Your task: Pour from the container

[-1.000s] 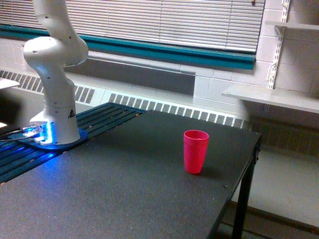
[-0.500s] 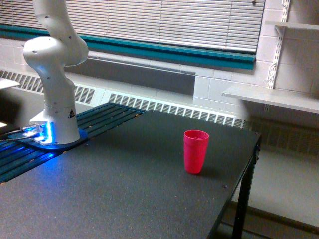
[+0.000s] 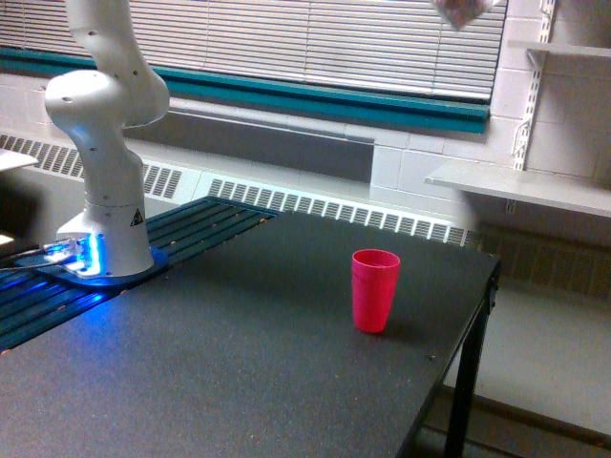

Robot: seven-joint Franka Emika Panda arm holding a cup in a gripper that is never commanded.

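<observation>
A blurred, see-through container [image 3: 465, 11] pokes into the exterior view at the very top edge, high above the table and to the right of the red cup. Only its lower part shows; whatever holds it lies above the picture. My gripper itself is out of view. The opaque pink-red cup [image 3: 375, 289] stands upright on the dark table [image 3: 239, 363], toward the exterior view's right and near the table's far right corner. My arm's white base [image 3: 105, 205] stands at the left on a blue-lit mount.
A black slatted strip [image 3: 181, 234] runs beside the arm's base. The table's right edge [image 3: 449, 363] drops off just past the cup. Behind are a radiator grille, window blinds and white wall shelves [image 3: 525, 186].
The clear container has come into the picture at the top edge, where only a small dark speck showed before. The red cup and the arm's base have not moved.
</observation>
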